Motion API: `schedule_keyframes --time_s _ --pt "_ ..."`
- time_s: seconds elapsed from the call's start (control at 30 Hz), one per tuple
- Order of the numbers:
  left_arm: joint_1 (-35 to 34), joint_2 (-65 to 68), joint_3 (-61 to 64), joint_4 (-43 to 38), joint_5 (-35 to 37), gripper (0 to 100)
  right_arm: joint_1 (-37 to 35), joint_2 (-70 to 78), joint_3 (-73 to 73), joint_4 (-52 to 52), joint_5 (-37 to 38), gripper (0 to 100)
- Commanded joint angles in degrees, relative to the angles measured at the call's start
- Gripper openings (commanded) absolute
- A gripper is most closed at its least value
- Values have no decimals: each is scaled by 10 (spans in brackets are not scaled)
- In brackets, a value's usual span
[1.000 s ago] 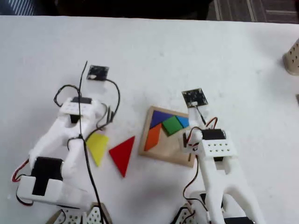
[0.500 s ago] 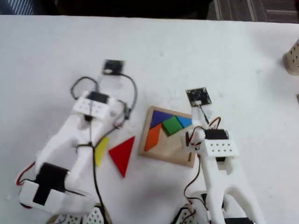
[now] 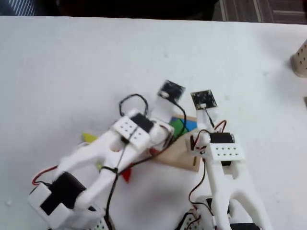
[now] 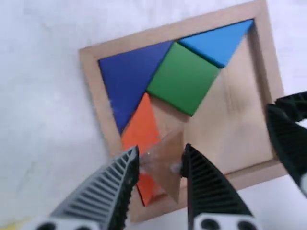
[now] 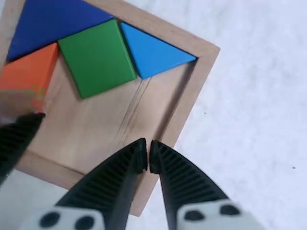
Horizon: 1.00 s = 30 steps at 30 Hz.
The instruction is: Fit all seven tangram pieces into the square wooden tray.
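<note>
The square wooden tray holds a dark blue triangle, a green square, a light blue triangle and an orange piece. My left gripper hangs low over the tray's orange corner, shut on a pale tan piece that looks triangular. My right gripper is shut with nothing in it, above the bare wood near the tray's rim. In the high view the left arm lies across the tray's left side, hiding part of a red triangle and a yellow piece on the table.
A beige perforated object stands at the table's right edge. The right arm stands close beside the tray, its dark finger showing in the left wrist view. White table stretches behind the tray.
The left arm has swung right from beside the yellow and red triangles to over the tray. The right arm has stayed put.
</note>
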Motion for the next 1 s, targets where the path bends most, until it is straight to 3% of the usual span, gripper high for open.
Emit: schedule_keyframes --time_s 0.0,0.2,0.4,0.5,0.67,0.97 --pt "39 -29 5 -48 -79 131 3 -14 -3 -8 -4 24" --pt "94 -29 10 -49 -256 129 4 -14 -3 -8 -4 24" --pt "113 -29 10 3 -454 131 4 -14 -3 -8 -4 24" --pt "116 -29 10 9 -513 132 4 -14 -3 -8 -4 24" --pt "116 -29 10 0 -518 139 4 -14 -3 -8 -4 24" --pt "113 -31 10 5 -412 293 15 -14 -3 -17 -4 24"
